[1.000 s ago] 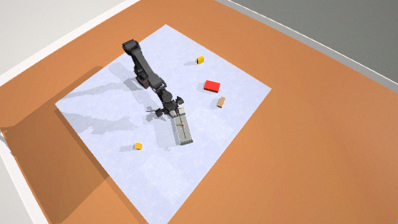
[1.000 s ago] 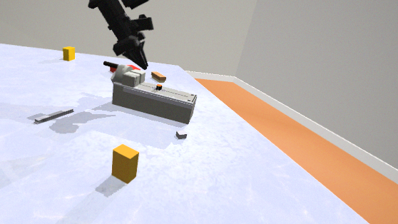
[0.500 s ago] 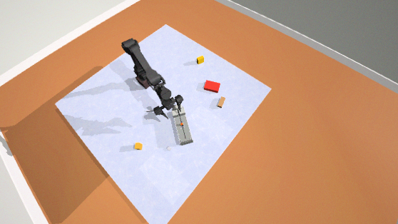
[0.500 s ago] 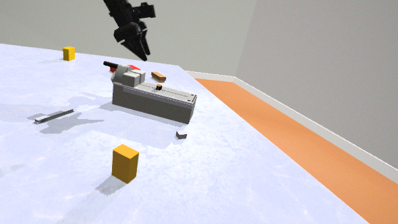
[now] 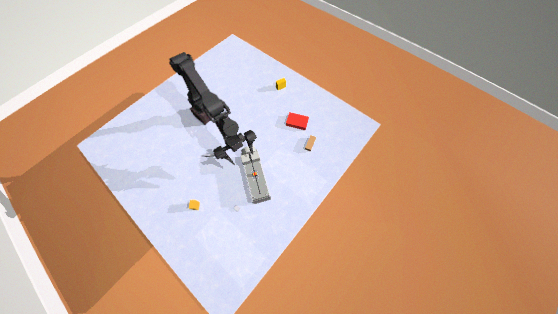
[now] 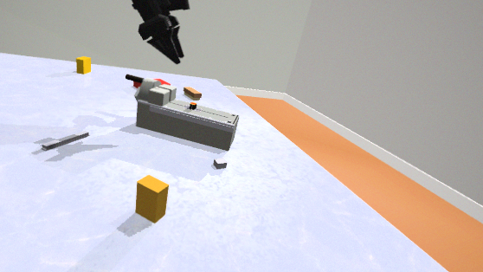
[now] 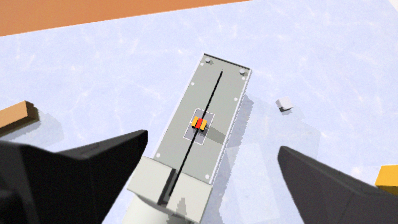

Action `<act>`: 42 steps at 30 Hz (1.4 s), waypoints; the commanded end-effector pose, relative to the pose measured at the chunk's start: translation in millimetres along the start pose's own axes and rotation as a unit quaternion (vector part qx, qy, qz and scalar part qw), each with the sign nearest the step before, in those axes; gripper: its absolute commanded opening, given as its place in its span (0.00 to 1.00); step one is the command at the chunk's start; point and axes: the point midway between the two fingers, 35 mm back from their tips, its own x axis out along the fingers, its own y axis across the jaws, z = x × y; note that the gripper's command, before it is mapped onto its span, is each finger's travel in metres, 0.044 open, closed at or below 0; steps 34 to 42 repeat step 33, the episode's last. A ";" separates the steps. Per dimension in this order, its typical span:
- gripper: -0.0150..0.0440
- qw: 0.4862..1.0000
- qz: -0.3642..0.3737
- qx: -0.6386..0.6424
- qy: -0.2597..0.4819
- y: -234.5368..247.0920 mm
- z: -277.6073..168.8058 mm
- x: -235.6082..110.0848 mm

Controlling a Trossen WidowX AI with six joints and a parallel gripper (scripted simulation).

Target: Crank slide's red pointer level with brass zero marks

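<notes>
The machine is a long grey box (image 5: 255, 175) on the pale mat, also in the exterior view (image 6: 187, 121) and the wrist view (image 7: 202, 130). A dark slot runs along its top. The slide with the red pointer (image 7: 200, 123) sits about midway along the slot, between two small brass marks; it also shows in the exterior view (image 6: 193, 105). The black crank handle (image 6: 134, 78) sticks out from the machine's near end (image 5: 249, 136). My gripper (image 7: 212, 175) is open and empty, above the crank end of the machine, apart from the handle (image 6: 166, 45).
A red block (image 5: 297, 120), a brown block (image 5: 310, 143) and a yellow cube (image 5: 281, 83) lie beyond the machine. Another yellow cube (image 5: 194, 204) and a small grey cube (image 7: 284, 103) lie near its far end. A grey bar (image 6: 65, 141) lies on the mat.
</notes>
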 end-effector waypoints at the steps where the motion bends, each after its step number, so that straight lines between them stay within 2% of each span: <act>1: 1.00 1.000 0.002 -0.003 0.001 0.7 -0.4 0.0; 42: 1.00 1.000 0.002 -0.003 0.001 0.7 -0.4 0.0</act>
